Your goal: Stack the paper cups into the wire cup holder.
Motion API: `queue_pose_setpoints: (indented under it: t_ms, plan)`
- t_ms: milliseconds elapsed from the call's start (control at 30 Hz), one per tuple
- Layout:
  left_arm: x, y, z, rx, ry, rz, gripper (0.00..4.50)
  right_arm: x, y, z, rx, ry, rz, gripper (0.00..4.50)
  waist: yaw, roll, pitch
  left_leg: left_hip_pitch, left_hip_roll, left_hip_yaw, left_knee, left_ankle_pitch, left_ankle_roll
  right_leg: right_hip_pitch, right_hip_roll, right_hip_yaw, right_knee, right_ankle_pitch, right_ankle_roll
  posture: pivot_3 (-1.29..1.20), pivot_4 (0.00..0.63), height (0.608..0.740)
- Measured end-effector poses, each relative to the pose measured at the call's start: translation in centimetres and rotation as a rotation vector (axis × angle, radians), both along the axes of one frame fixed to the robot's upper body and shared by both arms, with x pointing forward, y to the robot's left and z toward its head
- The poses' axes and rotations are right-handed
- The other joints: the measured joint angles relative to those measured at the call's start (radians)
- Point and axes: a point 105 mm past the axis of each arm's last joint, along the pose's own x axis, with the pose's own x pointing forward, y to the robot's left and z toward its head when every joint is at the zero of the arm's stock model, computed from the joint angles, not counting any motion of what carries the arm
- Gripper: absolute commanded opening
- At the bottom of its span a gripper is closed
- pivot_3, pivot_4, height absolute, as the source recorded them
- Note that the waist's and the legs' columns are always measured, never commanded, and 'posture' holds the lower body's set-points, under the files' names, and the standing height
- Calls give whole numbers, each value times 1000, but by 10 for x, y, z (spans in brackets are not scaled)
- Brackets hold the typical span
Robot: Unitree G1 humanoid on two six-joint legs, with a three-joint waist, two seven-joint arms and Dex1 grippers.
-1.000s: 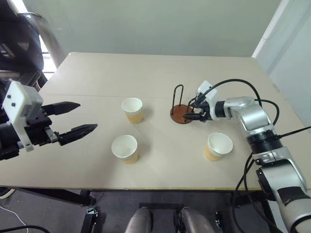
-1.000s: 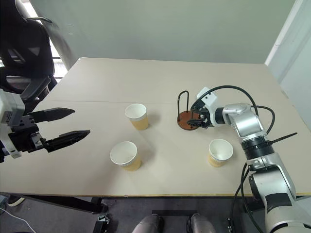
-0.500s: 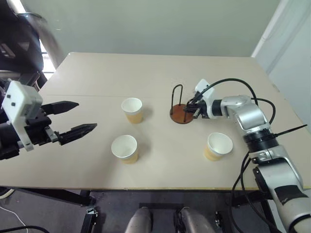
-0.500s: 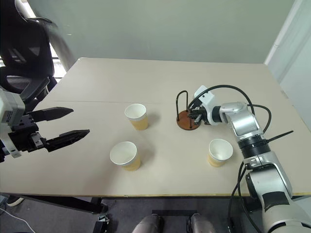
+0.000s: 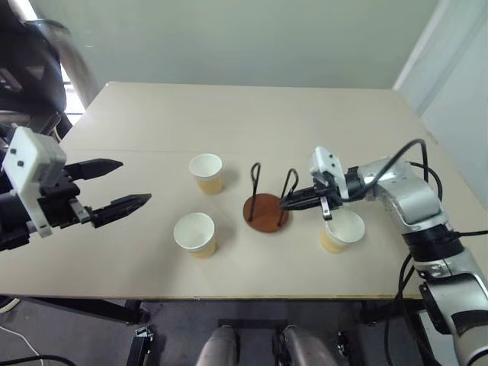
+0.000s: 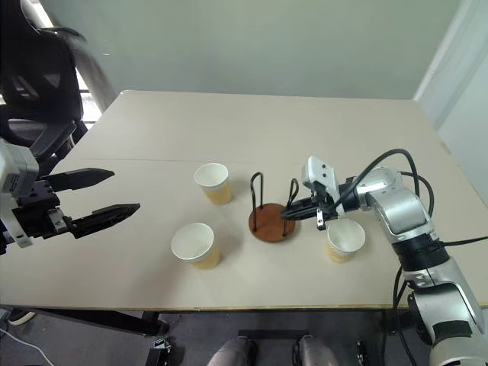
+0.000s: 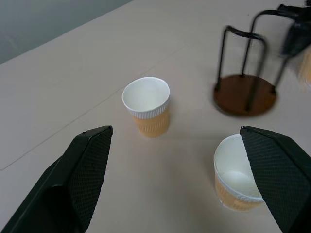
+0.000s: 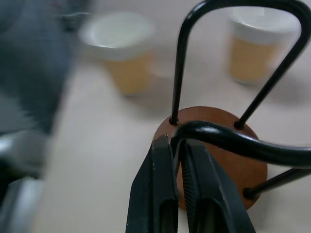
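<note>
My right tool (image 5: 288, 203) is clenched on a black loop of the wire cup holder (image 5: 265, 210), whose reddish-brown disc has moved toward mid-bench (image 5: 152, 114), among the paper cups (image 5: 194, 233); my left tool (image 5: 126, 184) gapes.

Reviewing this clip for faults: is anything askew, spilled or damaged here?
Nothing spilled or damaged. The three paper cups stand upright. The wire cup holder hangs just off the table, the right gripper pinching one loop.

Three paper cups (image 5: 207, 172) (image 5: 194, 233) (image 5: 341, 230), one wire cup holder (image 5: 265, 207).
</note>
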Motion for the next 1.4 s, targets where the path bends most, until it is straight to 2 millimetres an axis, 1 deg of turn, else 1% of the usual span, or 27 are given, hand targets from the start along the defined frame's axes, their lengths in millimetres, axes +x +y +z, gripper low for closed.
queue_pose_setpoints:
  t_ms: [100,233,433,700,833,1033,1167,1300,1367,1400]
  plan:
    - [1,0,2,0,-5,-3,4500,-19,4,-5,-19,26,94,38,-2,0,0,2,2,0,1,1,0,2,2,1,0,0,-1,0,150,740]
    - [2,-1,1,2,2,-7,4500,-30,8,-14,-46,43,135,38,-4,0,0,2,4,0,3,3,0,2,6,3,0,-2,-3,0,150,740]
    - [2,-1,1,5,4,-9,4500,-31,14,-22,-69,17,114,38,-6,0,0,2,6,-1,5,4,0,2,10,5,0,-2,-8,0,150,740]
    - [3,0,5,14,-3,-9,4500,-31,17,-31,-97,-18,115,38,-6,-1,0,1,6,-1,5,4,0,2,10,5,0,-2,-8,0,150,740]
    - [5,1,4,21,1,-6,4500,-29,15,-32,-110,-43,119,1003,-6,-1,0,1,6,-1,5,4,0,2,10,5,0,-2,-8,0,150,740]
    - [6,-1,8,21,-17,-12,4500,-24,7,-37,-146,-72,122,3066,-6,-1,-1,1,6,-1,5,4,0,2,10,5,0,-2,-7,0,150,740]
    - [8,-1,7,16,-12,-16,4500,-23,-6,-38,-200,-87,125,4463,-4,-1,-1,0,6,-1,5,4,0,2,10,5,-1,-2,-7,0,150,740]
    - [10,-3,8,15,-17,-29,4500,-24,-31,-33,-304,-104,142,4489,-2,-1,-1,0,6,-1,5,4,0,2,10,6,-1,-2,-7,0,150,740]
    - [11,-4,8,14,-20,-35,4500,-22,-43,-21,-344,-142,138,4489,-2,-1,-1,0,6,-1,5,4,0,2,10,6,-1,-2,-7,0,150,740]
    - [13,-4,8,12,-19,-39,4500,-21,-47,-11,-354,-176,131,4489,-2,-1,-1,0,6,-1,5,4,0,2,10,6,-1,-2,-7,0,150,740]
